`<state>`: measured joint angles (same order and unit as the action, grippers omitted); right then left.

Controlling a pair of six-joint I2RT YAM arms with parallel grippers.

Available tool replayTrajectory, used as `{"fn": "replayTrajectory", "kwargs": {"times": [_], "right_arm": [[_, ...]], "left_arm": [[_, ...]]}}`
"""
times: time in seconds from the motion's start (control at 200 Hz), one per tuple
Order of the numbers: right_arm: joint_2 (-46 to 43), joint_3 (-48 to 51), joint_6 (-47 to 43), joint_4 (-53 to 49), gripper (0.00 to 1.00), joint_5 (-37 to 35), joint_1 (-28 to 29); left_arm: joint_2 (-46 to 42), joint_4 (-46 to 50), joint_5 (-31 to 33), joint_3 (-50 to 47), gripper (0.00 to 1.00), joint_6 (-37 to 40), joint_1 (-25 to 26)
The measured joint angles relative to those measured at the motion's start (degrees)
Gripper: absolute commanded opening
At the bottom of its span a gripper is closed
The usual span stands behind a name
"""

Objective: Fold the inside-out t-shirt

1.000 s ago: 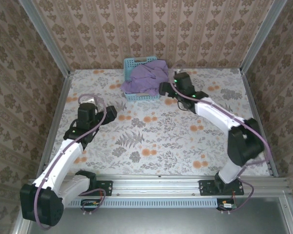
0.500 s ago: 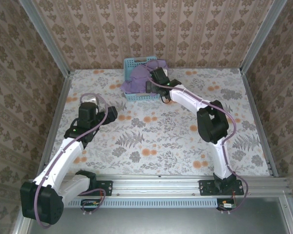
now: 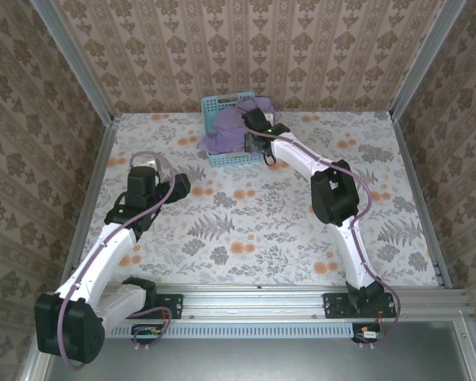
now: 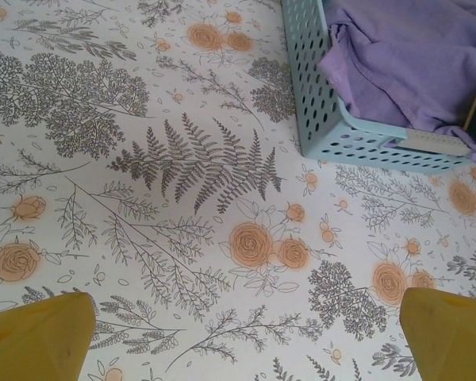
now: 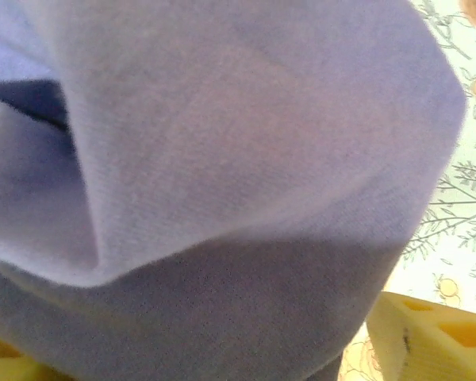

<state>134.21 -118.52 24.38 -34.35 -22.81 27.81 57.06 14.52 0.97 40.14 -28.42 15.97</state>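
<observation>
The lavender-purple t-shirt (image 3: 236, 127) lies crumpled in a heap inside a light-blue plastic lattice basket (image 3: 216, 103) at the far middle of the table (image 3: 246, 230). The heap rises above the rim and spills over the basket's right and near-left edges. In the left wrist view the shirt (image 4: 412, 55) fills the basket (image 4: 317, 103) in loose folds, and 1 fold hangs over the near rim. The face that shows is plain; no lettering can be made out.

The right gripper (image 3: 252, 139) is down on the right part of the heap, its arm reaching across from the near right of the table. In the right wrist view the cloth (image 5: 222, 159) sits right against the lens in 1 thick rounded fold. The gripper's (image 5: 214, 349) 2 yellow fingers (image 5: 436, 333) stand wide apart at the bottom corners, with the fold bulging between them.

The left gripper (image 3: 178, 184) hangs over the left part of the table, well apart from the basket and nearer than it. In its wrist view the gripper (image 4: 246, 329) has its 2 yellow fingertips (image 4: 40, 337) spread wide and nothing between them.

The tabletop has a pale covering printed with grey ferns and orange roses. Patterned beige wallpaper (image 3: 222, 48) lines the 3 surrounding walls. An aluminium rail (image 3: 254, 298) runs along the near edge and carries both arm bases.
</observation>
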Motion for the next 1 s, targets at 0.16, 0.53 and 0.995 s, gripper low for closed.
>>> {"fn": "replayTrajectory", "kwargs": {"times": [0.16, 0.53, 0.995], "right_arm": [[0.00, -0.04, -0.76, -0.81, 0.84, -1.33, -0.44], [-0.02, -3.52, -8.09, -0.26, 0.95, -3.34, 2.73], [-17.59, 16.41, -6.95, 6.14, 1.00, 2.27, 1.36]], "left_arm": [[0.00, 0.02, -0.20, -0.28, 1.00, 0.00, 0.00], [0.48, 0.02, -0.79, -0.39, 1.00, -0.02, 0.00], [28.76, -0.35, -0.35, 26.49, 1.00, -0.48, 9.31]]}}
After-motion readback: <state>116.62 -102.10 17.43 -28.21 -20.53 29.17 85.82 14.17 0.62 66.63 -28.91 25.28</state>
